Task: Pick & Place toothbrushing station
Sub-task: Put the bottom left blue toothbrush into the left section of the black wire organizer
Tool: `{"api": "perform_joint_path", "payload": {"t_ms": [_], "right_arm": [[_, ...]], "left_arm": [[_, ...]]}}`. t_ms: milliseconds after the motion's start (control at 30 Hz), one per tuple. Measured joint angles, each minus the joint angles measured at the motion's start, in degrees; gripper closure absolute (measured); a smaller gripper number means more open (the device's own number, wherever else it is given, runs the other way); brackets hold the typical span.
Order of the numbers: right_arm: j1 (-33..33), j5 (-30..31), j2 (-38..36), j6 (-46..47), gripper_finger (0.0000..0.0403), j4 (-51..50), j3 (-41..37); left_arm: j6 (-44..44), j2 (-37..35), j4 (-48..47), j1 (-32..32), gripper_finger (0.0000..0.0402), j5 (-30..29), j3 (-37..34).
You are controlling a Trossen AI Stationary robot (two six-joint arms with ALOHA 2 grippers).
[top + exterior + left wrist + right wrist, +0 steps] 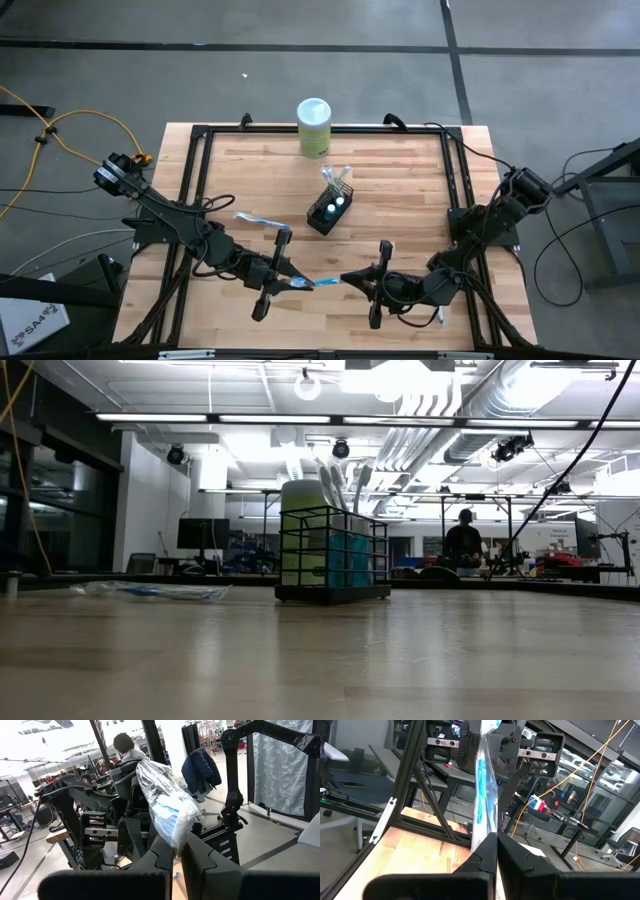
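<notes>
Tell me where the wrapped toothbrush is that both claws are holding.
In the high view the wrapped toothbrush sits near the table's front edge, stretched between the left claw and the right claw, in front of the black mesh holder.

1. Left arm: dark, jointed, reaching from the table's left edge toward the near middle; its two-finger left gripper [291, 283] is closed, fingers pinched on one end of a clear-wrapped blue-and-white toothbrush [318, 282].
2. Right arm: dark, folded in from the right edge; its right gripper [350, 279] is clamped on the wrapper's other end, facing the left one.
</notes>
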Motion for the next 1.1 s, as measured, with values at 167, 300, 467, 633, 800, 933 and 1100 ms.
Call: {"api": "perform_joint_path", "payload": {"t_ms": [167,300,467,633,800,933,1100], "right_arm": [[0.0,-0.9,0.0,0.0,0.04,0.0,0.0],[0.0,-2.6,0.0,-0.1,0.04,0.0,0.0],[0.0,-2.5,0.0,-0.2,0.04,0.0,0.0],[0.0,-3.1,0.0,-0.8,0.04,0.0,0.0],[0.0,-6.1,0.0,-1.6,0.04,-0.2,0.0],[0.0,-7.1,0.0,-1.6,0.04,-0.5,0.0],[0.0,-7.4,0.0,-1.4,0.0392,-1.7,0.0]], "left_arm": [[-0.1,0.0,-0.1,0.0,0.0394,0.2,0.0],[-0.2,0.0,-0.4,0.0,0.0394,0.5,0.0],[-0.5,0.0,-0.5,0.0,0.0396,0.5,0.0],[-0.7,0.0,-0.7,0.0,0.0396,0.4,0.0],[-0.8,0.0,-0.9,0.0,0.0396,0.2,0.0],[-0.8,0.0,-0.9,0.0,0.0396,0.2,0.0],[-0.7,0.0,-0.9,0.0,0.0396,0.2,0.0]]}}
